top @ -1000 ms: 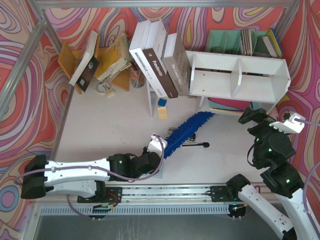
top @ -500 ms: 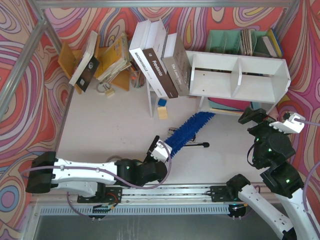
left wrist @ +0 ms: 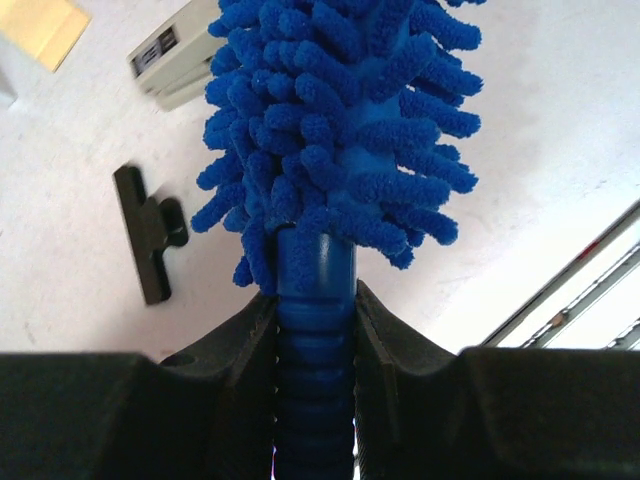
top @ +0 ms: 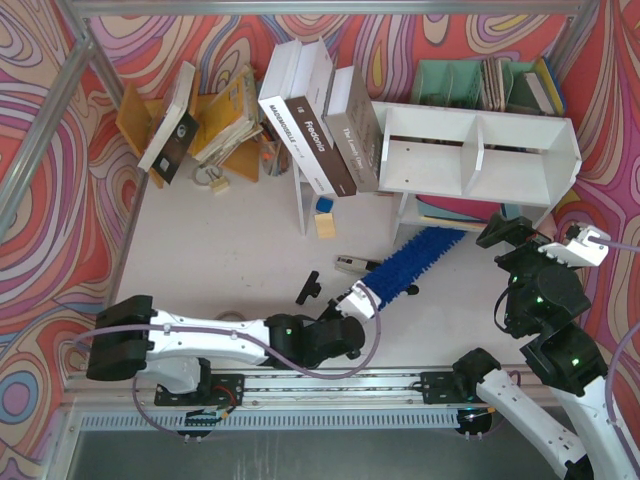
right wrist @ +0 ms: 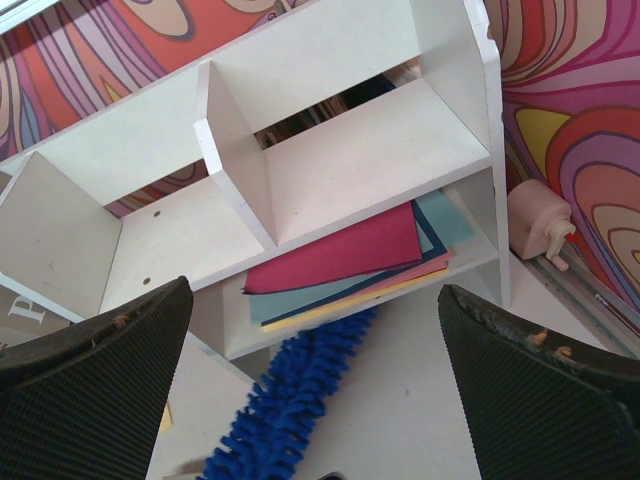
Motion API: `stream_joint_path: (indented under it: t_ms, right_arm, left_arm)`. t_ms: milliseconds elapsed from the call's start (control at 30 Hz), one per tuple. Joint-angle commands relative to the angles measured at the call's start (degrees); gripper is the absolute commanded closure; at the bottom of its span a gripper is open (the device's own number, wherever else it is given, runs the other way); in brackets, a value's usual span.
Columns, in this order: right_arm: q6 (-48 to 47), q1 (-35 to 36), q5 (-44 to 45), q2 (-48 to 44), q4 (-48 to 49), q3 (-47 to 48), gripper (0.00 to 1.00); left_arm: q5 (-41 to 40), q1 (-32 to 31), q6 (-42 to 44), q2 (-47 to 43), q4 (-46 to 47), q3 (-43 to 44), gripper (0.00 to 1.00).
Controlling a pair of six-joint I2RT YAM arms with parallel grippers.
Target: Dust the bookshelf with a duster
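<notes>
Since the earlier frame the left gripper (top: 362, 297) has been carried to the right, and the duster (top: 415, 262) has been swung until its tip is near the lower tier of the bookshelf (top: 470, 150). Its ribbed handle is clenched in the left jaws, while the right gripper (top: 505, 232) is held wide apart and empty. The duster is judged light, soft and bendable, so the handle is the place to hold it. A stapler (top: 352, 265) and a black piece (top: 308, 288) lie beside it. Coloured papers (right wrist: 340, 260) in the lower tier could be disturbed.
</notes>
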Motion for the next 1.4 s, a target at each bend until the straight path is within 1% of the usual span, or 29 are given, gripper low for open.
stream_joint_path:
  t_ms: [0,100,200,333,600,733,833,933,1067,1200,1367]
  right_arm:
    - [-0.1,0.2,-0.1,0.0,0.0,-0.2,0.01]
    - [0.0,0.2,0.0,-0.1,-0.3,-0.2,0.01]
    - [0.2,0.2,0.0,-0.2,-0.4,-0.3,0.01]
    - [0.3,0.2,0.3,-0.4,-0.7,-0.6,0.01]
    - [0.2,0.1,0.0,-0.3,-0.3,-0.8,0.01]
    - [0.4,0.2,-0.1,-0.3,-0.1,-0.9,0.01]
    - [0.6,0.2,-0.2,-0.4,-0.5,-0.7,0.01]
    - [0.7,0.2,-0.2,-0.6,-0.7,-0.7,0.01]
    - [1.2,0.2,-0.2,-0.8,-1.0,-0.6,0.01]
    - [1.6,0.1,-0.5,-0.7,-1.7,-0.4,0.01]
    - [1.7,0.2,-0.6,-0.7,-1.9,-0.3,0.01]
  left_arm:
    - [2.5,0.3,5.8,3.6,10.0,5.5,1.00]
    - [3.7,0.5,7.5,6.4,10.3,7.8,1.00]
    - [2.6,0.6,7.3,7.1,9.8,8.5,1.00]
    - [-0.9,0.9,4.9,3.7,9.3,5.2,1.00]
    - [-9.2,2.1,-3.2,-5.4,1.3,-1.8,1.00]
    - [-11.1,2.6,-6.4,-8.7,-2.6,-4.1,1.00]
    - [-11.6,2.8,-7.9,-9.6,-5.1,-4.7,1.00]
    - [-10.1,2.9,-7.2,-9.6,-4.8,-5.0,1.00]
    - [-6.6,3.4,-3.7,-6.9,0.7,-2.8,1.00]
    - [-3.9,3.5,0.9,-1.3,5.5,1.3,1.00]
    - [1.6,4.1,6.1,5.5,9.6,7.9,1.00]
